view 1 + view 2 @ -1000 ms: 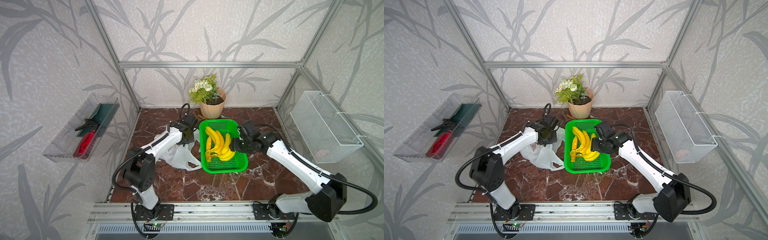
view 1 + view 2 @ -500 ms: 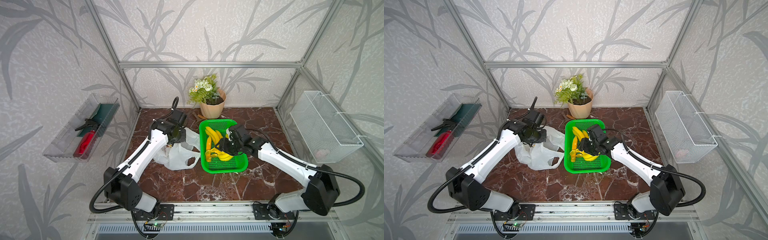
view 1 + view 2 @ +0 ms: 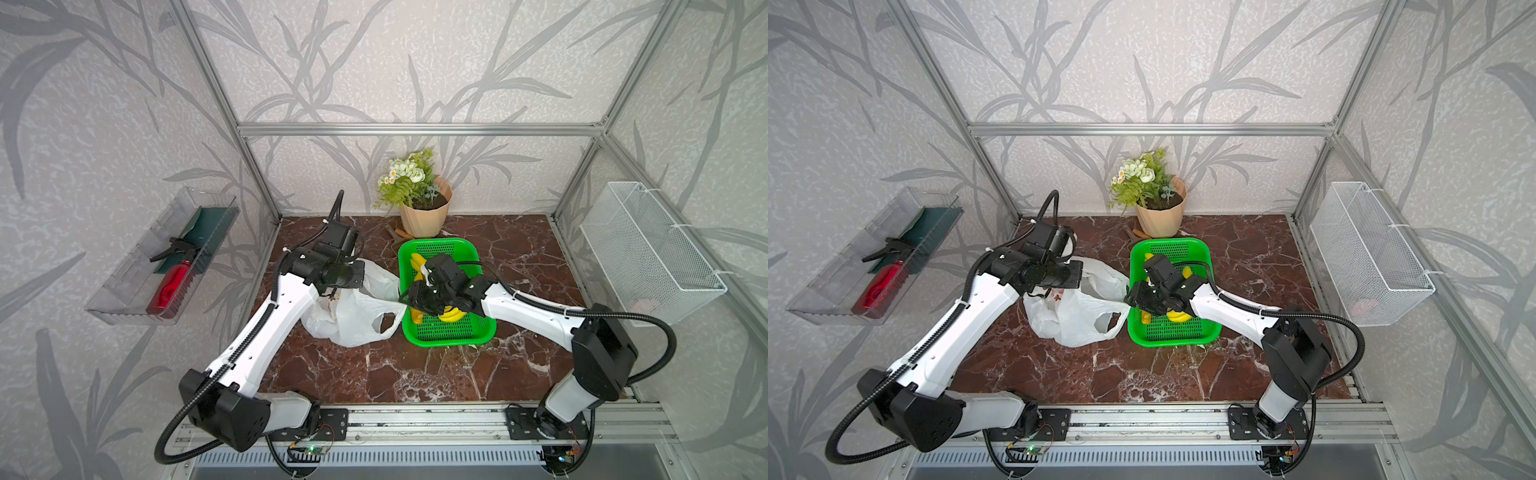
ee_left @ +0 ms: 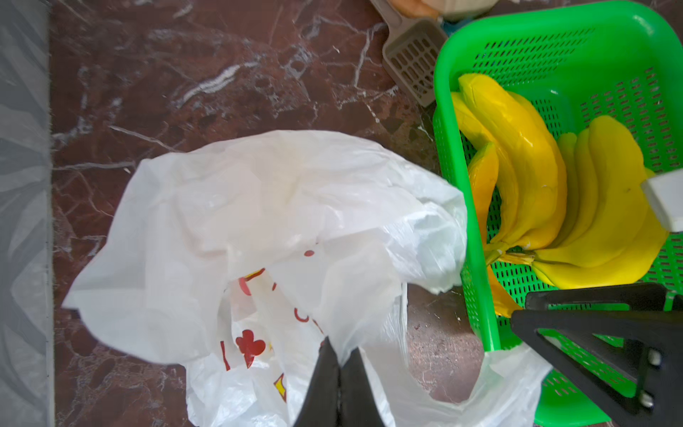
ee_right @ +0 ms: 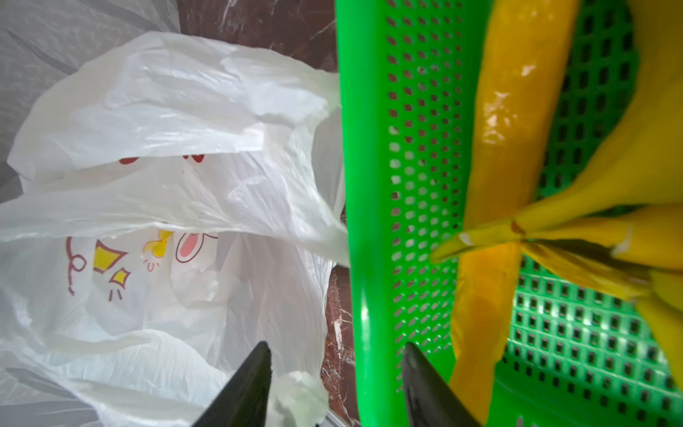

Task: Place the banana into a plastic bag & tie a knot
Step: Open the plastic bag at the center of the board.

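The white plastic bag [image 3: 353, 318] [image 3: 1073, 320] with red and yellow prints lies crumpled on the marble floor, left of the green basket [image 3: 449, 337]. My left gripper [image 4: 340, 356] [image 3: 331, 296] is shut on a fold of the bag's rim. A bunch of yellow bananas [image 4: 536, 185] [image 5: 513, 140] lies in the basket, partly under my right arm in both top views. My right gripper [image 5: 336, 346] [image 3: 409, 296] stands open over the basket's left rim, with nothing between its fingers. One handle loop [image 3: 384, 323] lies open. No knot is in view.
A flower pot [image 3: 424, 212] stands at the back, with a beige scoop [image 4: 414, 63] beside the basket. A white wire basket [image 3: 648, 257] hangs on the right wall. A clear tray [image 3: 166, 257] holding a red spray bottle hangs on the left wall.
My right gripper has moved left from over the bananas to the basket's left rim. My left arm has lifted the bag's rim.
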`<state>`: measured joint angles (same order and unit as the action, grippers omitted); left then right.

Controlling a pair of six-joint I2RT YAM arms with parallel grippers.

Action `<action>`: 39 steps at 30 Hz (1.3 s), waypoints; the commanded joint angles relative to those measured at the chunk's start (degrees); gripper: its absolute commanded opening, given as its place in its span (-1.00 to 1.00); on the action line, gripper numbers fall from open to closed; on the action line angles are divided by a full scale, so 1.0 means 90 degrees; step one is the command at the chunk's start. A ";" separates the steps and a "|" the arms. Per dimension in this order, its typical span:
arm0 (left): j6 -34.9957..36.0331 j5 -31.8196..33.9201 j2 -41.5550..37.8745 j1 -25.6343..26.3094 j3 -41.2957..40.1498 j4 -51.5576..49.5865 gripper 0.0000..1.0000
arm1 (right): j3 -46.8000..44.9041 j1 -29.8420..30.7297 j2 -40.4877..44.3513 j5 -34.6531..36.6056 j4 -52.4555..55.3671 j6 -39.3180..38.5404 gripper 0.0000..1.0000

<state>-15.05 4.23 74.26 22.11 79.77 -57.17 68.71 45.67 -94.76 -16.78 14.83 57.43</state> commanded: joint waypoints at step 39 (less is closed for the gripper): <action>0.0432 0.0312 -0.0631 -0.0279 -0.1253 0.0561 -1.00 | 0.1241 -0.0391 0.0288 -0.0045 0.0947 -0.0499 -1.00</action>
<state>-11.16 5.67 68.95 19.97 69.63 -50.78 79.02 44.29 -94.43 -14.85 18.57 50.09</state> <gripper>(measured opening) 0.048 0.046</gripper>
